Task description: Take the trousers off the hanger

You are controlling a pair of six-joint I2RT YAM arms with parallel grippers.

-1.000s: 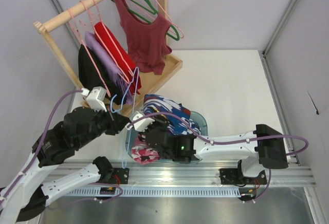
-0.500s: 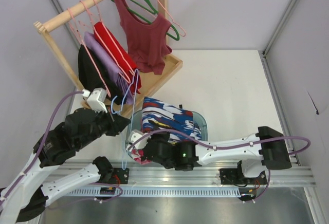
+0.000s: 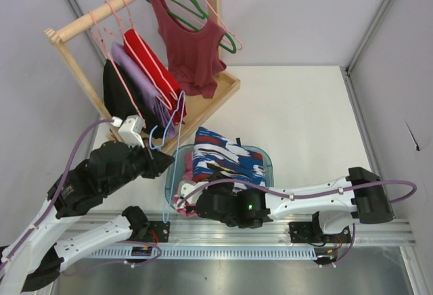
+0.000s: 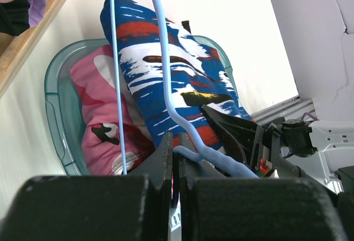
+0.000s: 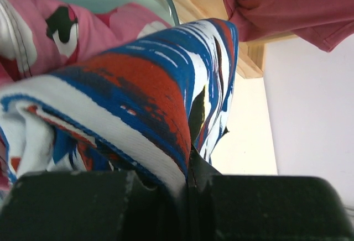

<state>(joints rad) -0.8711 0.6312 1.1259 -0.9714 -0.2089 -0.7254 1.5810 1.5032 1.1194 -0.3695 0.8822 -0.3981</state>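
The blue, white and red trousers (image 3: 226,158) lie across the teal basin (image 3: 268,161). My right gripper (image 3: 203,200) is shut on their near end; in the right wrist view a fold of the trousers (image 5: 138,86) is pinched between its jaws (image 5: 188,163). My left gripper (image 3: 164,164) is shut on the light-blue wire hanger (image 3: 174,147) just left of the basin. In the left wrist view the hanger's wire (image 4: 166,86) runs over the trousers (image 4: 199,80) into the left gripper (image 4: 176,148). I cannot tell whether the wire still touches the cloth.
A pink camouflage garment (image 3: 188,205) lies in the basin under the trousers. The wooden rack (image 3: 216,99) at back left holds pink hangers, a green hanger, a dark-red tank top (image 3: 193,51) and folded clothes. A metal rail (image 3: 270,231) runs along the near edge.
My right gripper has pulled the trousers' end down and toward the near edge; the trousers now lie lower in the basin. My left gripper, with the hanger, has hardly moved.
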